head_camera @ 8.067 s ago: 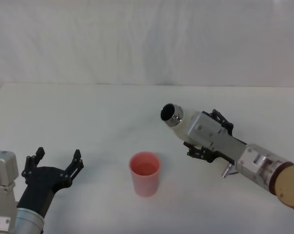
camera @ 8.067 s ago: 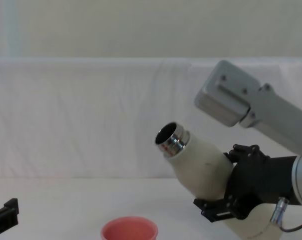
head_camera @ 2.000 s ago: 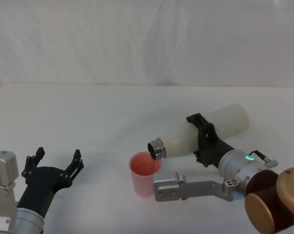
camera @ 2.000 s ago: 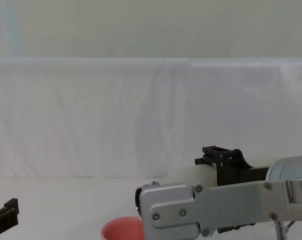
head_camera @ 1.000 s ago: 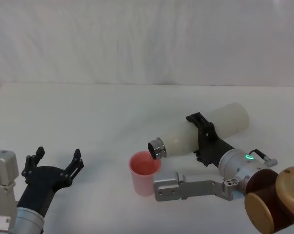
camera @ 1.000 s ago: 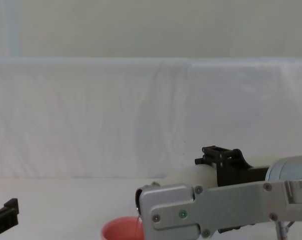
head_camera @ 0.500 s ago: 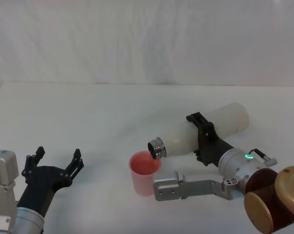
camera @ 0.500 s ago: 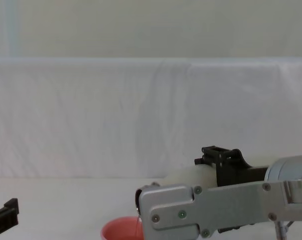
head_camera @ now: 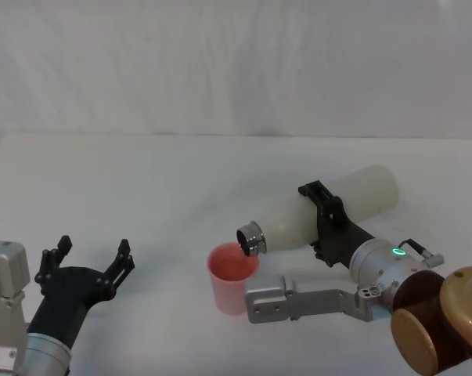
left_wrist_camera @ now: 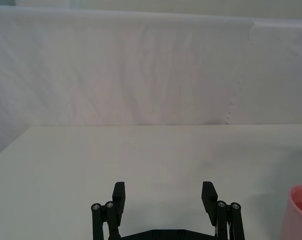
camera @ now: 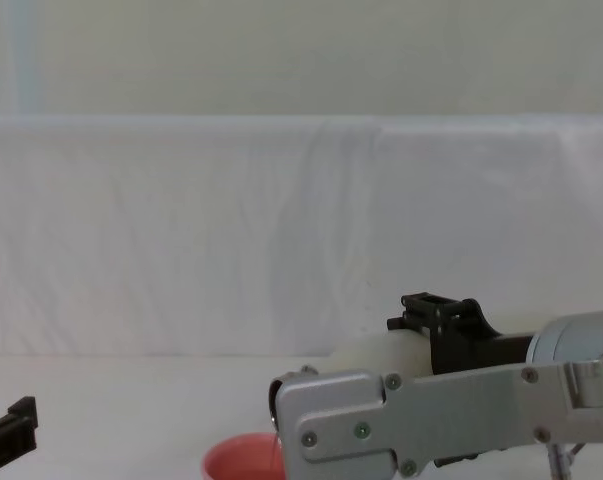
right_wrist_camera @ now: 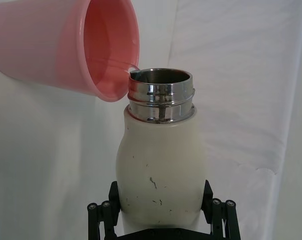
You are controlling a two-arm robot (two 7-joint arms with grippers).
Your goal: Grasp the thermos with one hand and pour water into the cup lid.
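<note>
My right gripper [head_camera: 320,222] is shut on the cream-white thermos [head_camera: 286,223] around its middle. It holds the thermos almost level, neck tipped slightly down. The steel neck [head_camera: 250,238] hangs over the far right rim of the pink cup lid [head_camera: 233,280], which stands upright on the table. In the right wrist view the thermos [right_wrist_camera: 161,165] points its open mouth at the cup lid [right_wrist_camera: 65,45], and a thin trickle of water runs from the lip into it. My left gripper [head_camera: 93,252] rests open and empty at the near left, well apart from the cup lid.
The white table [head_camera: 181,180] has free room to the left of and behind the cup lid. A white cloth wall [head_camera: 236,70] closes the back. My right arm's grey forearm link [camera: 401,425] crosses in front of the thermos [camera: 376,352] in the chest view.
Eight seconds ago the thermos was tilted mouth-up, to the right of the cup lid and higher. Now it is tipped over the rim. Over the last second nothing has visibly moved.
</note>
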